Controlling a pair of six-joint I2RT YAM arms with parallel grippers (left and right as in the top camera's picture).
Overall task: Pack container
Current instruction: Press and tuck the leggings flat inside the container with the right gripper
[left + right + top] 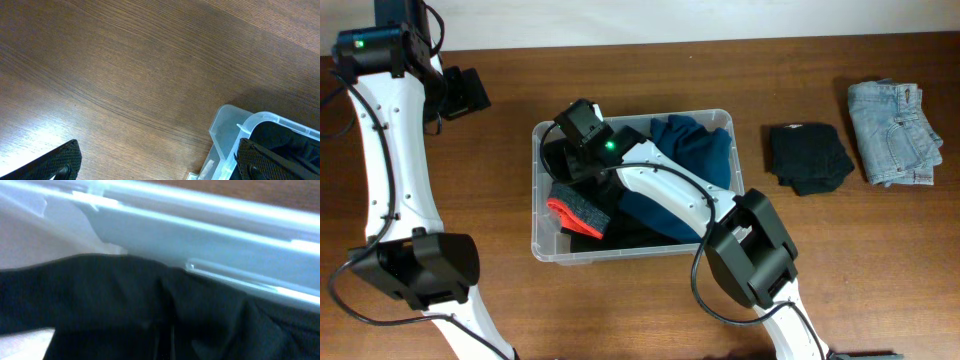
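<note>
Centre frame, the container [536,200] sits on the counter [480,180], with a red-edged grey cloth [578,212] at its lower left and a blue garment [695,150] at its upper right. The right tool [565,160] is down in its upper-left corner over black fabric [125,305], and I cannot tell its grip. Upper left, the left tool [468,92] hangs wide open, empty. Far right lie a black folded cloth [808,157] and jeans [895,132].

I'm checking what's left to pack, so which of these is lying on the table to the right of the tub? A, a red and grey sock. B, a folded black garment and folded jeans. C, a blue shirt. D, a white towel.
B: the black garment and the jeans lie side by side on the wood, outside the tub to its right.
</note>
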